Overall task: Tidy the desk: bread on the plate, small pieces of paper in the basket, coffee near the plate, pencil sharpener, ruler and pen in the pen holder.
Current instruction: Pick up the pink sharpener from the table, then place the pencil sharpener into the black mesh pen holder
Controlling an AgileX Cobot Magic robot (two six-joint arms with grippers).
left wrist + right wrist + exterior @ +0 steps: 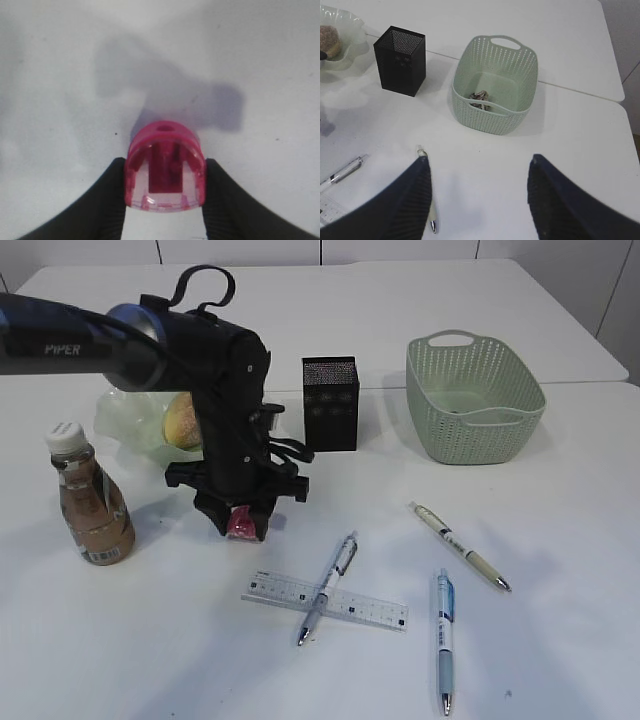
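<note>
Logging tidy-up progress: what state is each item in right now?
pencil sharpener: gripped by left tool
right tool: open, empty
bread: on plate
basket: holds paper scraps
pen holder: upright
coffee bottle: upright, capped
ruler: flat, pen lying across it

tables [560,640]: white, two pushed together | wall [400,248]: white panels | light: even

A translucent pink pencil sharpener [165,167], a black mesh pen holder [330,403], a pale green perforated basket [475,400] and a white tabletop [560,540].
</note>
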